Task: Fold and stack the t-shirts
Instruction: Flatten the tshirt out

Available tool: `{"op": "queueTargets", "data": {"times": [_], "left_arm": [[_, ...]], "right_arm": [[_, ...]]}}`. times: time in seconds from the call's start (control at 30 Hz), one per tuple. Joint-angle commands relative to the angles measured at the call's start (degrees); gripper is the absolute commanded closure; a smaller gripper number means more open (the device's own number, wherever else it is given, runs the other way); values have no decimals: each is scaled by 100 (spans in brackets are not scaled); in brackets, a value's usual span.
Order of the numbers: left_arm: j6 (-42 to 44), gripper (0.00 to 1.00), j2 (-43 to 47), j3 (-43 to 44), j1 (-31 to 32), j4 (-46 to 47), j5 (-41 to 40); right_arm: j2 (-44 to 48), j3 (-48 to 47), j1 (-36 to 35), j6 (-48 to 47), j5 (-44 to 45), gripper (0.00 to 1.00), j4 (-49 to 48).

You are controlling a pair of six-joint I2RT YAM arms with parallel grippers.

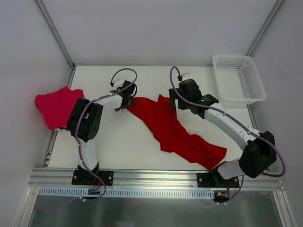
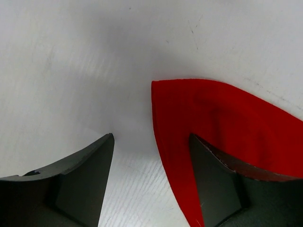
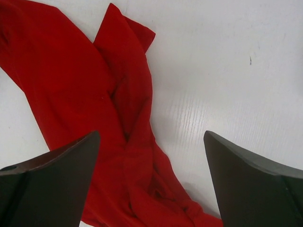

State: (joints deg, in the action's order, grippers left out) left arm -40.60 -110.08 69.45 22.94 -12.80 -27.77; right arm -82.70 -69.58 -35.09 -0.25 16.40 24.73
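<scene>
A large bright red t-shirt [image 1: 175, 130] lies crumpled in a long diagonal band across the table, from its upper-left corner to the lower right. My left gripper [image 1: 127, 101] stands open at that upper-left corner. In the left wrist view the gripper [image 2: 151, 137] straddles the edge of the red cloth [image 2: 222, 113], its right finger [image 2: 218, 184] over the fabric and its left finger over bare table. My right gripper [image 1: 174, 100] hangs open above the shirt's upper flap. In the right wrist view the gripper [image 3: 151, 135] has the red folds [image 3: 90, 90] below it. A magenta-pink t-shirt [image 1: 59, 106] is bunched at the table's left edge.
A white mesh basket [image 1: 239, 78] stands at the back right corner. The table [image 1: 123, 142] is bordered by white walls at the back and sides and a metal rail along the near edge.
</scene>
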Motion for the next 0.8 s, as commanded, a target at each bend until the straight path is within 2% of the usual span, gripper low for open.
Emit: {"op": "queueTargets", "data": {"times": [0.0,0.5,0.6,0.77], "left_arm": [[70,35,-180,200,44,-83,-211],[359,36,190,-20,0,585,-229],[439,37,49,130,-105,612,51],[351,37,320,-72,-141,866,307]], "right_arm": [[394,172,46,8,-102,5,-223],[544,419,64,16,-419,4,-337],[623,463,73,8,-428,4,-346],[772,603,73,8,-384,4,-346]]}}
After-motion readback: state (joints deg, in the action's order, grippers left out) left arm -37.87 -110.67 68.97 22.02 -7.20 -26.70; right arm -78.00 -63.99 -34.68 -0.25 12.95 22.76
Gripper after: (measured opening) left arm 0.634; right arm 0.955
